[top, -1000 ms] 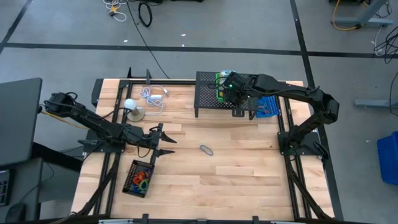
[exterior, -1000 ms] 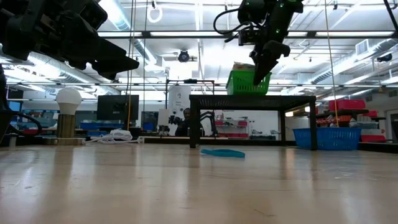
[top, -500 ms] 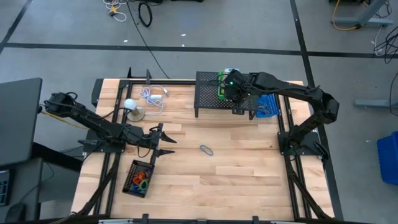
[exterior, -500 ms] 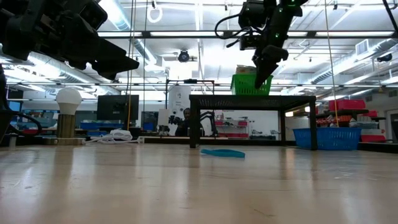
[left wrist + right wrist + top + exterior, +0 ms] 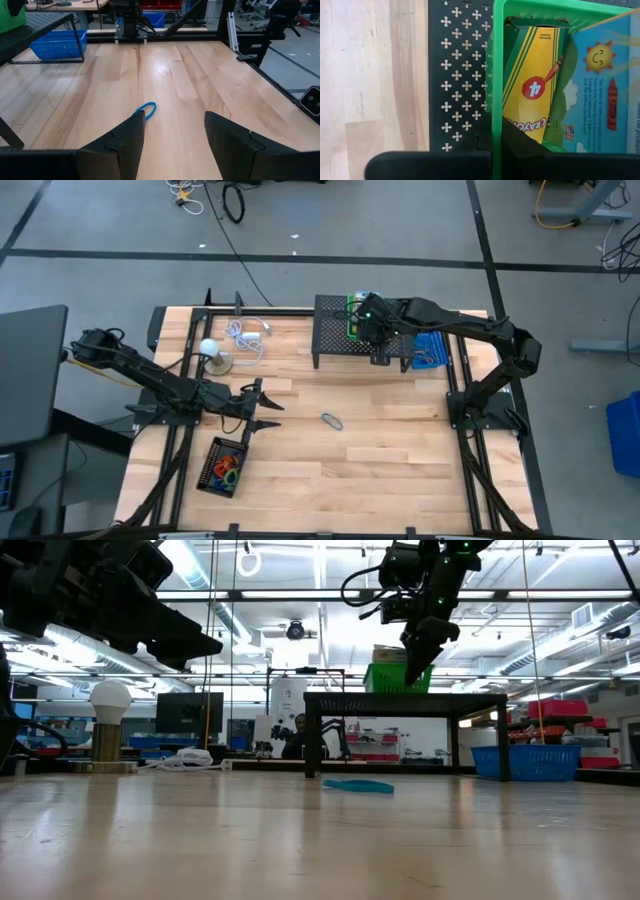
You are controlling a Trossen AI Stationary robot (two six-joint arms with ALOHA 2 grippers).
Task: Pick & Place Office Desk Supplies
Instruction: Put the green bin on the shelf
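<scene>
A: Why is the right gripper [image 5: 362, 326] over the green basket [image 5: 496, 90]?
B: Fingers together, empty; a crayon box [image 5: 532, 90] lies inside the basket.
A: Left gripper [image 5: 262, 407]?
B: Fingers apart, waiting well away from the basket, near a blue loop [image 5: 145, 108].

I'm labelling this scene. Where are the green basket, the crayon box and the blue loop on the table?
green basket [image 5: 496, 75]: right wrist view, on its left wall.
crayon box [image 5: 532, 65]: right wrist view, on its yellow front.
blue loop [image 5: 146, 108]: left wrist view, on its band.
</scene>
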